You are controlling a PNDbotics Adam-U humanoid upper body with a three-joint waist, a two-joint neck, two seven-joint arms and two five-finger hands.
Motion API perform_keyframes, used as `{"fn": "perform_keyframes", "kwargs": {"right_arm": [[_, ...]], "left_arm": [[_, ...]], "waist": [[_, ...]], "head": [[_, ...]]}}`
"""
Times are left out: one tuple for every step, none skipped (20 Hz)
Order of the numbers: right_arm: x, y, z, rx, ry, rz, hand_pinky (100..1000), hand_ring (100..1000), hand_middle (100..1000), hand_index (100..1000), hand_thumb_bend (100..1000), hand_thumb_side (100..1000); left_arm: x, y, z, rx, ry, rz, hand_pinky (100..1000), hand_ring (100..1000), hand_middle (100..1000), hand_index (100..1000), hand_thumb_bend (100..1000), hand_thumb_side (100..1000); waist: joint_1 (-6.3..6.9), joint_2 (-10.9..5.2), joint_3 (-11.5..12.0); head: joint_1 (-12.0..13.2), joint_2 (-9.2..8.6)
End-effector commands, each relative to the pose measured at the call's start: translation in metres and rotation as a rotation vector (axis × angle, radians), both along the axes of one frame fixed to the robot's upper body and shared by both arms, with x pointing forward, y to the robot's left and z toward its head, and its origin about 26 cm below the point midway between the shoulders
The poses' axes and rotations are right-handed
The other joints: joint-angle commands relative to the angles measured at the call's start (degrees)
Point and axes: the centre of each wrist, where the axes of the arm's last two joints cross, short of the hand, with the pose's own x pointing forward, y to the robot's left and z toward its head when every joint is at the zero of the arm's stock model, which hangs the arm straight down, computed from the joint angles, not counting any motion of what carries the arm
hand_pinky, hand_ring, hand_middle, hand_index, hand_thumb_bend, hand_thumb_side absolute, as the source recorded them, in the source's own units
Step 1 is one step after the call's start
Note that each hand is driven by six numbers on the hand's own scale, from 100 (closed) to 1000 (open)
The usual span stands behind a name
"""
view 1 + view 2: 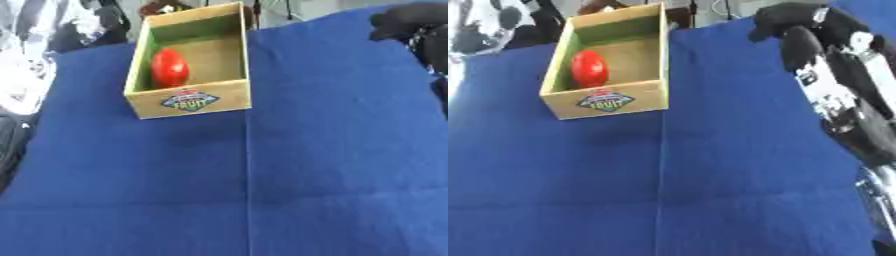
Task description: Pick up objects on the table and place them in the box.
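- Count: one box [188, 102], one red object [170, 68], one blue cloth [262, 190] over the table, two robot hands in view.
- The red object is smooth, glossy and egg-shaped, with its long axis running up and down the frame; what kind of thing it is cannot be told.
- It lies inside the box, on the floor near the left wall, in the upper left of the frame.
- The box is an open-topped wooden crate with green inner walls, a tan floor and a diamond-shaped printed label on its near face; it holds nothing but the red object.
- The right hand [785, 22] sits at the upper right, well apart from the box, black fingers curled downward and holding nothing; its arm runs down the right edge.
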Motion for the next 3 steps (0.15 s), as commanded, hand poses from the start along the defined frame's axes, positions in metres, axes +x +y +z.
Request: {"fn": "perform_keyframes", "kwargs": {"right_arm": [[-0.003, -0.006, 0.006, 0.03, -0.034, -0.04, 947, 877, 664, 809, 100, 752], [-0.003, -0.007, 0.006, 0.039, -0.032, -0.05, 947, 877, 665, 809, 100, 753], [-0.003, -0.008, 0.005, 0.049, -0.03, -0.059, 947, 877, 665, 809, 100, 755]], "left_arm": [[-0.037, -0.009, 0.029, -0.026, -0.06, -0.088, 359, 503, 553, 855, 607, 923], [-0.044, -0.014, 0.028, -0.034, -0.05, -0.117, 350, 496, 543, 851, 600, 916], [-0.051, -0.018, 0.026, -0.042, -0.038, -0.145, 344, 492, 536, 844, 593, 909]], "waist": [[-0.77, -1.97, 0.95], [-1.04, -2.18, 1.38], [-1.36, -2.44, 1.83]], "head": [[-1.06, 0.82], [-1.19, 0.92], [-1.28, 1.03]]}}
